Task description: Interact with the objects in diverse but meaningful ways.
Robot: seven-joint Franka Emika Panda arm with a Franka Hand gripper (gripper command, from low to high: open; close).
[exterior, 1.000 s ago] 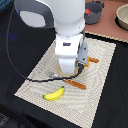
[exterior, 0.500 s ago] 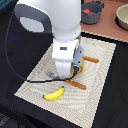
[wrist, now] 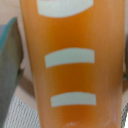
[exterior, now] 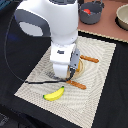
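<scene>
The orange-brown bread loaf (wrist: pixel 70 75) with white slash marks fills the wrist view, very close to the camera. A dark finger (wrist: pixel 9 70) presses along one side of it. In the exterior view my gripper (exterior: pixel 70 76) is low over the middle of the striped beige mat (exterior: pixel 100 100), shut on the loaf, of which only an orange bit (exterior: pixel 76 69) shows. The yellow banana (exterior: pixel 54 93) lies on the mat just in front of the gripper. The red tomato (exterior: pixel 88 10) sits in a grey bowl (exterior: pixel 92 17) at the back. The yellow block is out of view.
Two utensils with orange-brown handles lie on the mat, one behind the gripper (exterior: pixel 90 59) and one beside it (exterior: pixel 78 85). A black cable (exterior: pixel 37 81) trails across the mat's left side. A tan bowl (exterior: pixel 123 17) stands at the back right. The table around the mat is dark.
The arm and gripper have moved down and a little sideways over the mat. The banana and the utensils have not moved.
</scene>
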